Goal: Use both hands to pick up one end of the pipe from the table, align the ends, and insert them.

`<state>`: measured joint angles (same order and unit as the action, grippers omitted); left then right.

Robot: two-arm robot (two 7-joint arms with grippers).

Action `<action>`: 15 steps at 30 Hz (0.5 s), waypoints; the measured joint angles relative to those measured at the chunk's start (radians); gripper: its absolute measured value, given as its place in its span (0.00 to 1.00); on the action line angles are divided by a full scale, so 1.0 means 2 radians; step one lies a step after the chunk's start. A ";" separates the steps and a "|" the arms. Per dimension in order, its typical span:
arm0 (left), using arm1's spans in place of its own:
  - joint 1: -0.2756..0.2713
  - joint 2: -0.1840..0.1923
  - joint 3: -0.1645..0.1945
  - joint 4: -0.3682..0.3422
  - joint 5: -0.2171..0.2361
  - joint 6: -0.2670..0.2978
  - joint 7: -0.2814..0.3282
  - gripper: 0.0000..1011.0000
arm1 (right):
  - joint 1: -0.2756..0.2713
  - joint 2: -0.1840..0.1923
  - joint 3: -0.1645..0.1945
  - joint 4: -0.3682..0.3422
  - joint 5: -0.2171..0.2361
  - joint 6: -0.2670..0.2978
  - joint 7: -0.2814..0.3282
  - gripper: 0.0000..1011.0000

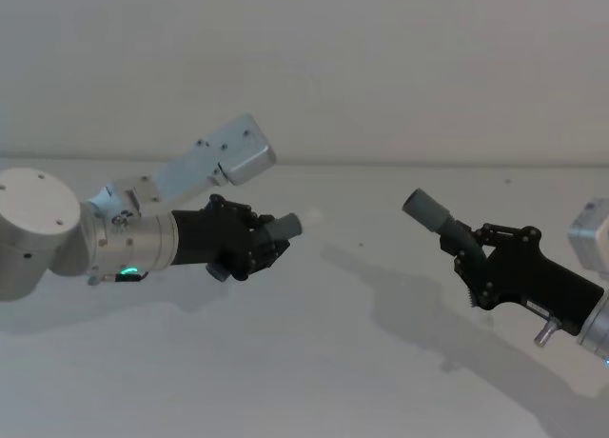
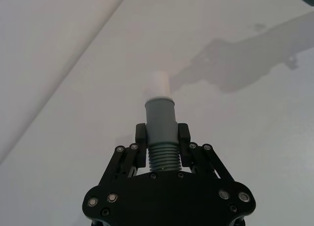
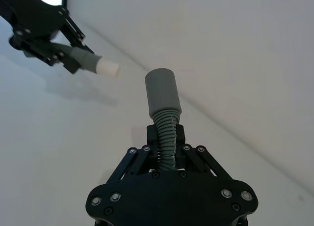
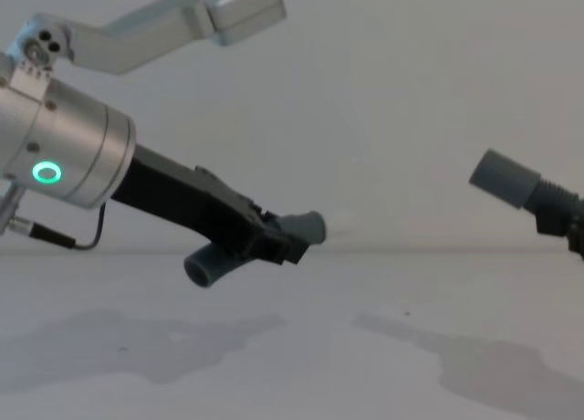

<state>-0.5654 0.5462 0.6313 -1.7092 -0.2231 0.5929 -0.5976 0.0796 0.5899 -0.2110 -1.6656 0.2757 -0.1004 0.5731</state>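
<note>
The left claw is closed around the short bent tube, lifted above the left part of the white surface. The right claw grips the corrugated hose above the right part. Their cuffs face each other, well apart.

Left gripper at 9 o'clock clamped a short grey tube, cuff end aimed toward 3 o'clock. Right gripper at 4 o'clock clamped a corrugated hose, with the hose cuff aimed toward 10 o'clock. Both ends faced each other, well apart, above the white table, with shadows on it.
</note>
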 joint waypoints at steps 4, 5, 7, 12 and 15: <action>-0.012 0.009 0.006 -0.001 0.000 -0.016 -0.020 0.35 | -0.002 0.000 0.002 0.004 0.007 -0.042 0.008 0.16; -0.013 0.010 0.007 -0.001 0.000 -0.018 -0.022 0.35 | -0.002 0.000 0.002 0.004 0.007 -0.042 0.008 0.16; -0.019 0.014 0.009 -0.002 0.000 -0.024 -0.032 0.35 | -0.004 0.000 0.003 0.007 0.009 -0.069 0.014 0.16; -0.030 0.021 0.015 -0.002 0.001 -0.034 -0.048 0.35 | -0.007 0.003 0.003 0.010 0.009 -0.104 0.022 0.16; -0.036 0.024 0.020 -0.002 0.000 -0.040 -0.058 0.35 | -0.008 0.006 0.001 0.011 0.008 -0.120 0.025 0.16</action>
<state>-0.6373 0.5944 0.6705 -1.7135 -0.2221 0.5136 -0.7140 0.0636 0.6016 -0.2086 -1.6436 0.2907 -0.3408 0.6241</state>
